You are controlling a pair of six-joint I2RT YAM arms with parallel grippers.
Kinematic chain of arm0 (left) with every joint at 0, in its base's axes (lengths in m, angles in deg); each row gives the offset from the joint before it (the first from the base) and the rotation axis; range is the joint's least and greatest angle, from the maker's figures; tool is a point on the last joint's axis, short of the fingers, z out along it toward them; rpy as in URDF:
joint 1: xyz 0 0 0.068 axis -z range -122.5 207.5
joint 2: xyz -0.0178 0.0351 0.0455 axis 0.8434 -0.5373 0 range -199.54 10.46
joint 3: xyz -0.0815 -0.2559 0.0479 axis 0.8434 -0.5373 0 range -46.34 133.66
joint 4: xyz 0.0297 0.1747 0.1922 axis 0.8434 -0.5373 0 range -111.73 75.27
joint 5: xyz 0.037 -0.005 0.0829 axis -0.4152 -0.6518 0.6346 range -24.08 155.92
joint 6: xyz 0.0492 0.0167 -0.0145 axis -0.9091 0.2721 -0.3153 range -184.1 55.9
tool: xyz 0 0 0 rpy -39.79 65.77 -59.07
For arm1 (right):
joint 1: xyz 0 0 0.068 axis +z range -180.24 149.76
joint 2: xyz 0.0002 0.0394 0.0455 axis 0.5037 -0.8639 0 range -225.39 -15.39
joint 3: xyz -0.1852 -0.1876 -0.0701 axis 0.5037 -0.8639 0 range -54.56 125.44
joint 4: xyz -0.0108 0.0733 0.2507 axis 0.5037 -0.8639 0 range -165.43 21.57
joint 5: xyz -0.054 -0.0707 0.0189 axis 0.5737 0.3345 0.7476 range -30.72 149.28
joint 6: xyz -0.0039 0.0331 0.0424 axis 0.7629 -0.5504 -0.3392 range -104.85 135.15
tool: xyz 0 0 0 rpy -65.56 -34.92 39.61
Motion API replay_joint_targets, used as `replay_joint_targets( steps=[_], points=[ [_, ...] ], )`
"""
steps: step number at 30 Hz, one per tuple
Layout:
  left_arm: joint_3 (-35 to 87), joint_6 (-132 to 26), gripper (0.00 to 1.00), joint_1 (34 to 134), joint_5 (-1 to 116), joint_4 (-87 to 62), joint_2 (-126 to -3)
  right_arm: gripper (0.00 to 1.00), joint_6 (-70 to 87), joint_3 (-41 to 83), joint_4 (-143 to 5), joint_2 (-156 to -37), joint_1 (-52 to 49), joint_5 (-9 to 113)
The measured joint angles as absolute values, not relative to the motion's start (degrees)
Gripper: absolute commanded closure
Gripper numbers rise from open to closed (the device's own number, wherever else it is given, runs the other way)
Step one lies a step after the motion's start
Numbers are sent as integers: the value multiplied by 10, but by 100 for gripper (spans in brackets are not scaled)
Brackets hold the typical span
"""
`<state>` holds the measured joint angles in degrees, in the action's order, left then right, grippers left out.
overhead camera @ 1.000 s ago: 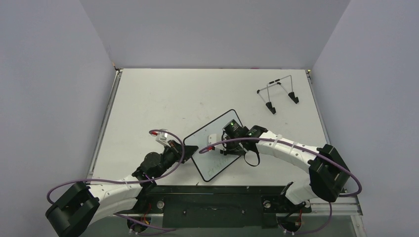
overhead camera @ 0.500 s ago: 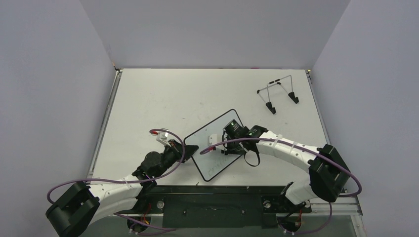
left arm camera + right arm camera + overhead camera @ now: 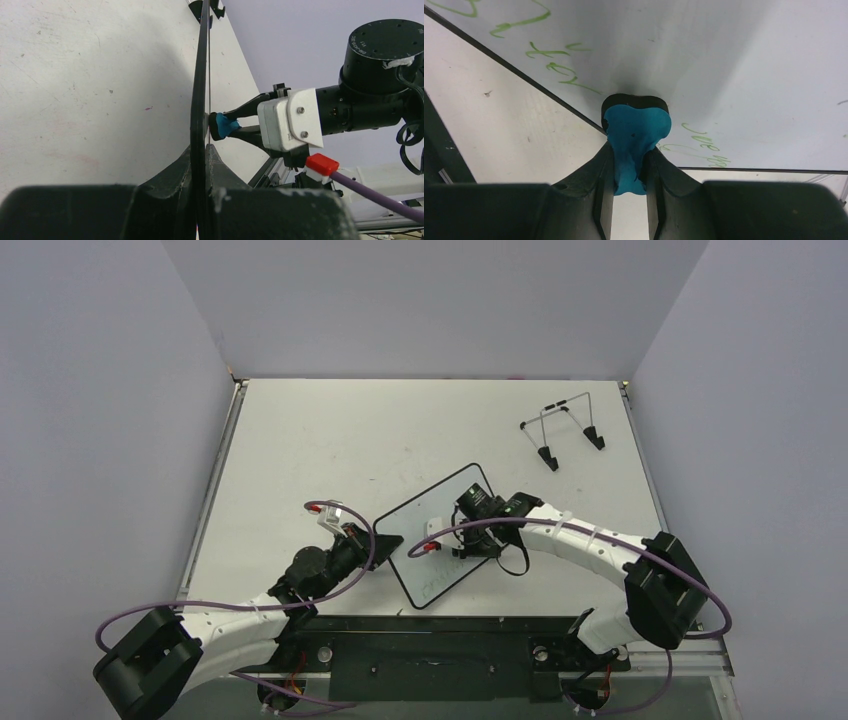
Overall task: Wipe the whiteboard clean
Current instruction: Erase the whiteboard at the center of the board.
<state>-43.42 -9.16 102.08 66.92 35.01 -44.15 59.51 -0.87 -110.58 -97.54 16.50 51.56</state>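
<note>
Footage from the overhead camera is showing me the whiteboard (image 3: 432,540) sitting near the front middle of the table (image 3: 330,430), turned at a slant between the two arms. The left gripper (image 3: 380,542) is pinching the board's left corner, and the right gripper (image 3: 452,540) is reaching over its white face from the other side. A wire stand (image 3: 562,430) is standing well apart at the far right of the table. Switching to the left wrist camera, I am seeing the board edge-on, its black rim running straight up the picture, with both left fingers (image 3: 172,177) clenched against its two sides. A blue eraser (image 3: 227,126) is pressing against the board's face partway along, gripped between the right arm's dark fingers. I cannot tell from here whether any edge of the board is resting on the table. On the right wrist camera, the right jaws are squeezing the eraser's narrow waist, and its wider head is touching the board close to the black rim. Green handwriting (image 3: 551,60) is showing left of the eraser and just below it to the right, while the area above is looking clean.
</note>
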Motion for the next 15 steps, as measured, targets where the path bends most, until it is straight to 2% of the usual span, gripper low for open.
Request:
replay_joint_targets(
  steps=[9, 15],
  points=[
    [-434, -92, 100, 1021, 667, 352, -442, 100, 580, -10, -1080, -975, 89, 533],
    [-434, -92, 100, 1021, 665, 355, -446, 100, 581, -10, -1091, -973, 127, 517]
  ],
)
